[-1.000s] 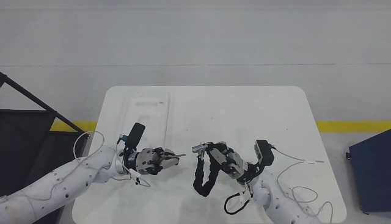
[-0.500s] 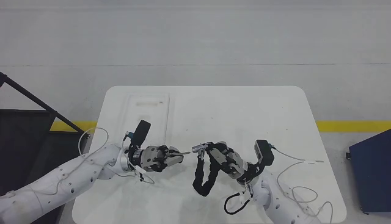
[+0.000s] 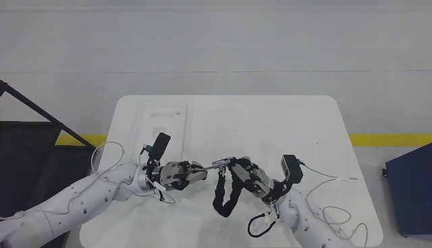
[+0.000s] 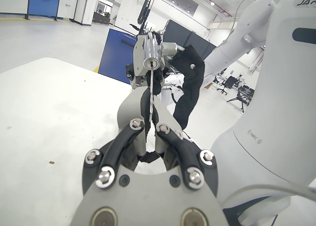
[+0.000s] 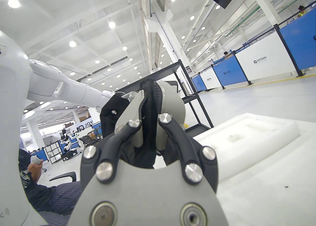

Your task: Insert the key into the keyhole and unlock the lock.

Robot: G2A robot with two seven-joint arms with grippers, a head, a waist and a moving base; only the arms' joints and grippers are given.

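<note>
At the centre of the left wrist view, my left pincer (image 4: 150, 111) pinches the key (image 4: 151, 81), tip at the keyhole (image 4: 151, 64) of the padlock (image 4: 148, 46) held by its strap in my right pincer (image 5: 148, 96) (the rest dangling). A tilted push could jam the key or twist it loose.

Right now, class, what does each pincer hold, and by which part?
Left pincer pinches the key by its head, blade at the keyhole. Right pincer clamps the lock by its black strap.

Thin silver key (image 4: 150, 93), tip right at the keyhole (image 4: 151, 64) on front of chrome lock (image 4: 151, 51), both up in mid-air.
</note>
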